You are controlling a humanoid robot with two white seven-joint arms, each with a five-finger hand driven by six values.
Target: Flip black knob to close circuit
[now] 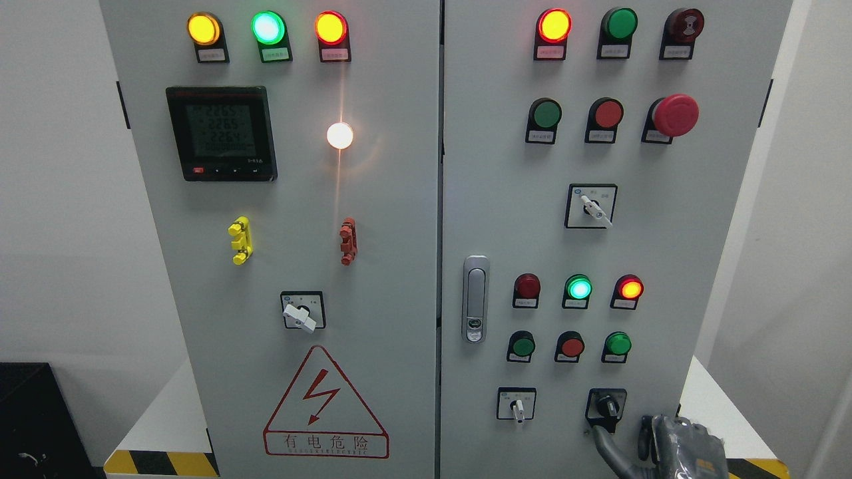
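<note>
Black knob [606, 404] sits at the lower right of the grey cabinet door [612, 219], beside a white selector switch [517, 407]. Just below it we see our right hand [655, 442], fingers loosely spread, one fingertip [597, 431] reaching the knob's plate, grasping nothing.

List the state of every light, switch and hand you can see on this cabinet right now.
Top-left lamps: yellow, green, red, all lit.
White lamp: lit.
Meter: display on.
Top-right red lamp: lit; green beside it: unlit.
Middle-right lamps: dark red unlit, green and red lit.
Black knob: pointing up.
Right hand: just below knob, a finger reaching toward it, not gripping.
Door latch: flush.
</note>
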